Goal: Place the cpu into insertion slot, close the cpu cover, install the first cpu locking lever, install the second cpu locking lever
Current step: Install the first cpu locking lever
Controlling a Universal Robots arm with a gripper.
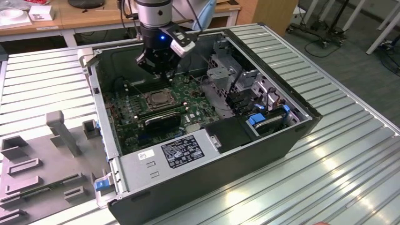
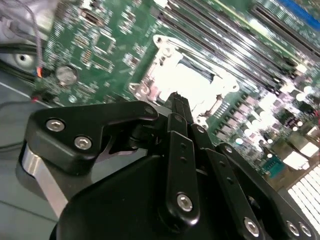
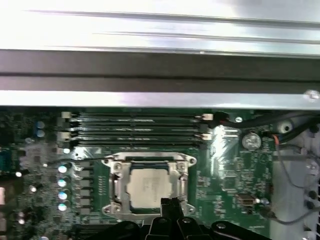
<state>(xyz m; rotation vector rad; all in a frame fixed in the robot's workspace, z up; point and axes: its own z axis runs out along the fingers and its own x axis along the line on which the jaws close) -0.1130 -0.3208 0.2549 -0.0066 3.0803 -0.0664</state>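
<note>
The cpu (image 3: 149, 184) lies flat in the insertion slot (image 3: 186, 200) on the green board, its silvery top facing up. The cpu cover (image 3: 118, 184), a silver frame, lies down around it. In the exterior view the socket (image 1: 159, 99) sits mid-board inside the open case. My gripper (image 3: 171, 202) hovers at the socket's edge, over one corner of the frame, fingers shut together with nothing seen between them. The second wrist view shows the gripper (image 2: 175, 96) just above the bright socket (image 2: 187, 80). I cannot tell how the locking levers stand.
Memory slots (image 3: 135, 127) run beside the socket, and a black ribbed heatsink (image 1: 161, 120) sits on its other side. The case's metal wall (image 3: 160, 75) and drive cage (image 1: 228, 70) hem in the board. A grey fixture tray (image 1: 44, 159) lies at the exterior view's left.
</note>
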